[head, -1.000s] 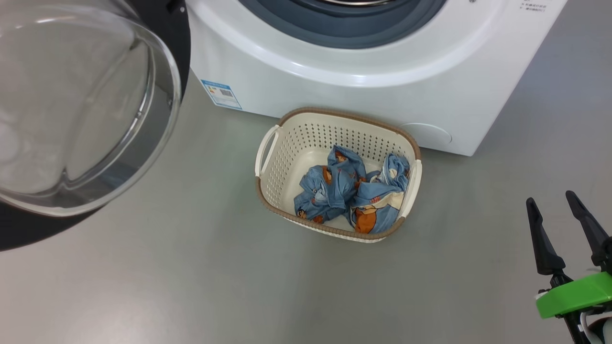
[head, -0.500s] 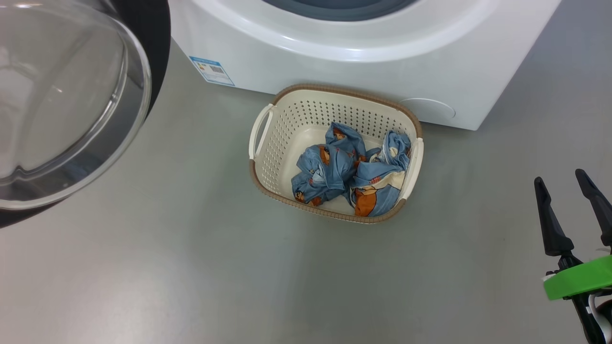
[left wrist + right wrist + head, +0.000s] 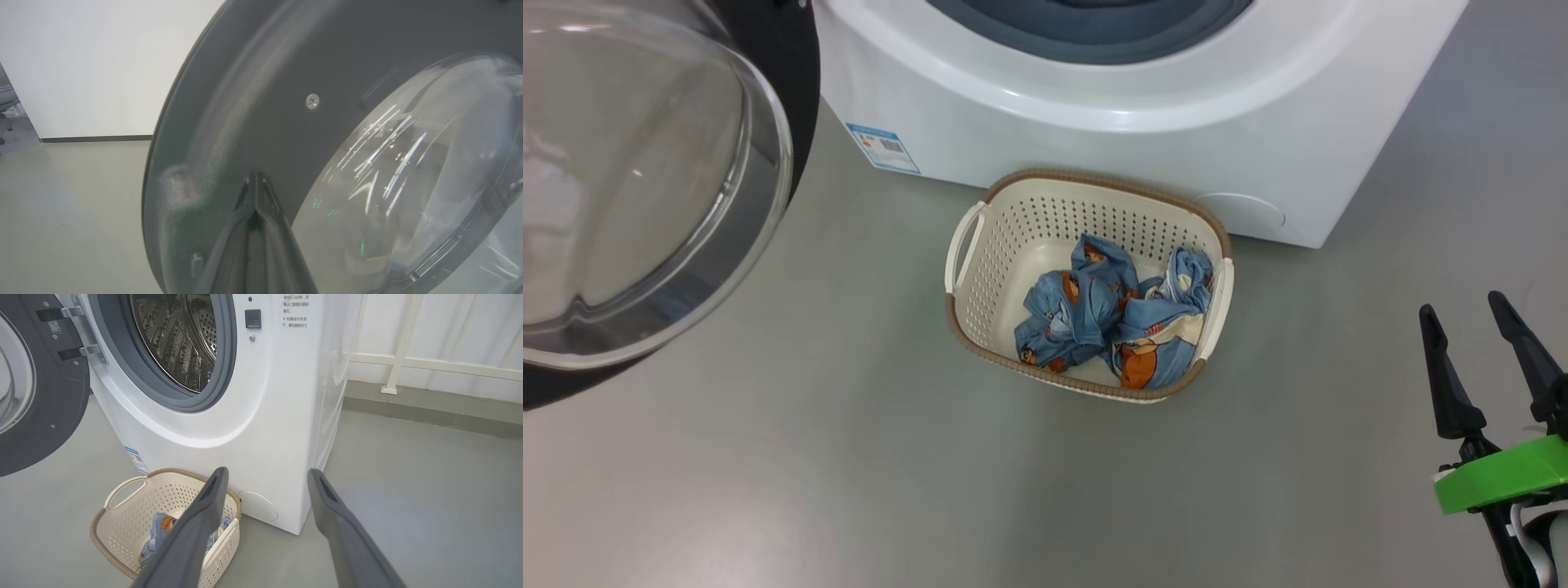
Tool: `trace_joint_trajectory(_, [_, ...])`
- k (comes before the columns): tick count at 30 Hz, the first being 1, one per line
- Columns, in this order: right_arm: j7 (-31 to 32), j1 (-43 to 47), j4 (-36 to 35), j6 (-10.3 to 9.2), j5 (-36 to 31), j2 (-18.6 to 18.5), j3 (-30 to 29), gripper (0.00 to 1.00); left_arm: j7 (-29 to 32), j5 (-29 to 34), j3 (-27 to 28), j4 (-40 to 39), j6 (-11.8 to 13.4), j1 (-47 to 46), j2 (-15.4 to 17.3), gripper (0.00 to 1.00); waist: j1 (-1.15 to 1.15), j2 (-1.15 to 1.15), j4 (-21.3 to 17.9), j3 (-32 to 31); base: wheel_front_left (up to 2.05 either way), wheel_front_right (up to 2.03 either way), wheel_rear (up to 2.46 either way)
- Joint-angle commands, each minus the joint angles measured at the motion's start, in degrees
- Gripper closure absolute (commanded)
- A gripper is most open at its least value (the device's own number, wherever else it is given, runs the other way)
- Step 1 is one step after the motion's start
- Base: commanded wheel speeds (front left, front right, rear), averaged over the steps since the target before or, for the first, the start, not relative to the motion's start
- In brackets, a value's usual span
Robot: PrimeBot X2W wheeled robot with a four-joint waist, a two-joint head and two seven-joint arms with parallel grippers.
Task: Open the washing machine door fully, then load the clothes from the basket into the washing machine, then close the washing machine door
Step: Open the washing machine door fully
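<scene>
the right gripper [image 3: 1460, 304], spread wide, is hanging nearer the clothes [image 3: 1094, 314], which are lying bunched in the basket [image 3: 1094, 176] ahead and to its left, while the left gripper [image 3: 255, 181], pressed together, is pointing at the open door [image 3: 265, 81] close before it.

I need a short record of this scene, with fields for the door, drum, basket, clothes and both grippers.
door: round washing machine door with black rim and clear glass bowl, swung open on the robot's left
drum: perforated steel drum, nothing seen inside
basket: cream perforated plastic basket with brown rim, on the grey floor before the white washing machine
clothes: light-blue bear-print clothes, crumpled inside the basket
left gripper: shut, empty, tips near the door's dark face
right gripper: open, empty, right of the basket
</scene>
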Motion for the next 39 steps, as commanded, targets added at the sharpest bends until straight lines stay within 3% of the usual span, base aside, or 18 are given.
trace_joint_trajectory(1, [-0.7, 0.6, -1.0, 0.08, -0.6, -0.3, 1.3, 0.0, -0.3, 0.8, 1.4, -1.9, -0.4, 2.1, 3.1, 1.0, 0.0, 0.0, 0.0, -1.5, 0.0, 0.0, 0.0])
trace_joint_trajectory(3, [-0.7, 1.1, -0.9, 0.08, -0.5, -0.1, 1.1, 0.0, -0.3, 0.9, 1.4, -2.7, -1.0, 3.7, 1.7, 1.0, 0.0, 0.0, 0.2, -2.5, 0.0, 0.0, 0.0])
trace_joint_trajectory(4, [-0.7, 1.4, -0.9, 0.08, -0.5, 0.1, 1.0, 0.0, -0.3, 1.1, 1.2, -3.0, -1.2, 4.5, 1.1, 0.92, 0.0, 0.0, 0.3, -3.1, 0.0, 0.0, 0.0])
trace_joint_trajectory(5, [-0.7, 1.7, -0.9, 0.08, -0.4, 0.1, 0.9, 0.0, -0.3, 1.2, 0.9, -3.4, -1.4, 5.2, 0.5, 0.65, 0.0, 0.0, 0.4, -3.5, 0.0, 0.0, 0.0])
trace_joint_trajectory(7, [-0.7, 2.3, -0.9, 0.08, -0.4, 0.3, 0.6, 0.0, -0.3, 1.4, 0.3, -4.5, -1.7, 6.5, -0.7, 0.31, 0.0, 0.0, 0.7, -4.5, 0.0, 0.0, 0.0])
trace_joint_trajectory(8, [-0.7, 2.6, -0.9, 0.08, -0.3, 0.3, 0.5, 0.0, -0.3, 1.4, 0.0, -5.2, -1.8, 7.2, -1.3, 0.04, 0.0, 0.0, 0.8, -4.9, 0.0, 0.0, 0.0])
trace_joint_trajectory(9, [-0.7, 2.8, -0.9, 0.08, -0.3, 0.4, 0.5, 0.0, -0.3, 1.3, 0.0, -6.1, -1.8, 8.0, -1.9, 0.0, 0.0, 0.0, 0.8, -5.3, 0.0, 0.0, 0.0])
trace_joint_trajectory(14, [-0.7, 3.9, -1.2, 0.08, -0.4, 0.7, 0.2, 0.0, -0.3, 0.5, -2.9, -11.9, -2.0, 13.4, -5.7, 0.0, 0.0, 0.0, 0.8, -7.2, 0.0, 0.0, 0.0])
trace_joint_trajectory(28, [-0.7, 6.0, -1.5, 0.08, -0.5, 2.6, -0.5, 0.0, -0.3, -0.8, -10.7, -24.5, -2.1, 23.5, -11.6, 0.0, 0.0, 0.0, -2.3, -10.0, 0.0, 0.0, 0.0])
trace_joint_trajectory(39, [-0.7, 7.6, -1.4, 0.08, -0.6, 3.8, -1.4, 0.0, -0.3, -5.6, -23.1, -27.6, -2.1, 27.9, -8.7, 0.0, 0.0, 0.0, -8.0, -11.7, 0.0, 0.0, 0.0])
